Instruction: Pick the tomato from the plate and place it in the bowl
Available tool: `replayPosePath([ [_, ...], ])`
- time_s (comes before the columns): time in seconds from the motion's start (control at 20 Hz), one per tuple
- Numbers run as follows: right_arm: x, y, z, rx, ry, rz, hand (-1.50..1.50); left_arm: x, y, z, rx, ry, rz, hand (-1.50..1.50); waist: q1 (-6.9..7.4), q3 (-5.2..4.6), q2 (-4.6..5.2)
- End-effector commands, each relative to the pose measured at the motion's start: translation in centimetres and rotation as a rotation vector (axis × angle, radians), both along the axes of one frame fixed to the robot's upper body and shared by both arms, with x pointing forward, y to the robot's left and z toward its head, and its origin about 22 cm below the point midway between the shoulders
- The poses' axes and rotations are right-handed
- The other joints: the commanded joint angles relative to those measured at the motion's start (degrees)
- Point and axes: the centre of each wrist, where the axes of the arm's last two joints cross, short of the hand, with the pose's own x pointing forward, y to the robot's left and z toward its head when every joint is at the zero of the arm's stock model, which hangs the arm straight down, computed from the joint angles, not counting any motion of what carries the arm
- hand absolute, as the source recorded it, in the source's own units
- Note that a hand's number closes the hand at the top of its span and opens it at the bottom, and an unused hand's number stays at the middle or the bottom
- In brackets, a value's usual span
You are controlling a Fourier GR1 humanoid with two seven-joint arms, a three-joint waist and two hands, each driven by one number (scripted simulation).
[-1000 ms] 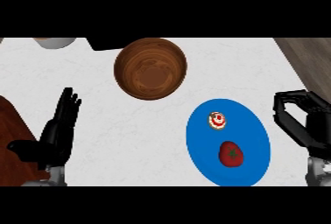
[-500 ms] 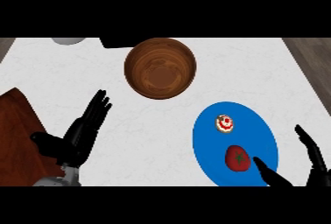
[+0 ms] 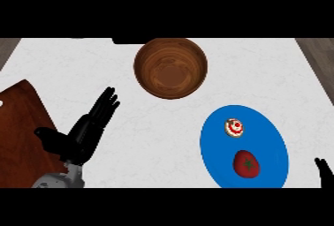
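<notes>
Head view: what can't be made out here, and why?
All in the head view:
Right hand: only a sliver shows at the right edge; its pose cannot be told.
Blue plate: lower rim cut off by the lower edge.
Red-and-white item near the tomato: too small to identify.
Brown board: cut off by the left edge.

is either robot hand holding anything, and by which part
Nothing visibly held: the red round tomato sits free on the blue round plate, the left robot hand is open and empty, the right robot hand barely shows.
</notes>
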Motion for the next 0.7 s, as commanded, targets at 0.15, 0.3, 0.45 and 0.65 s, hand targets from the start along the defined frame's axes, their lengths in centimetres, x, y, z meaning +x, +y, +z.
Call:
replayPosePath([
  [0.15,0.6,4.0,4.0,0.033,0.269,-0.14,-1.5,0.8,0.0,0.2,-0.022,0.014,-0.038,0.0,3.0,0.25,0.36],
  [0.3,2.1,6.1,6.5,0.056,0.341,-0.191,-1.5,0.8,-0.7,0.6,-0.01,-0.009,-0.066,0.0,3.65,0.46,0.05],
  [0.45,3.3,8.7,6.9,0.056,0.429,-0.239,-1.5,2.0,-1.4,1.0,-0.006,0.0,-0.066,0.0,3.01,0.59,-0.01],
  [0.65,5.5,9.4,8.1,0.066,0.494,-0.273,-1.5,1.6,-0.6,-0.4,-0.023,0.021,-0.068,0.0,3.07,0.68,-0.08],
])
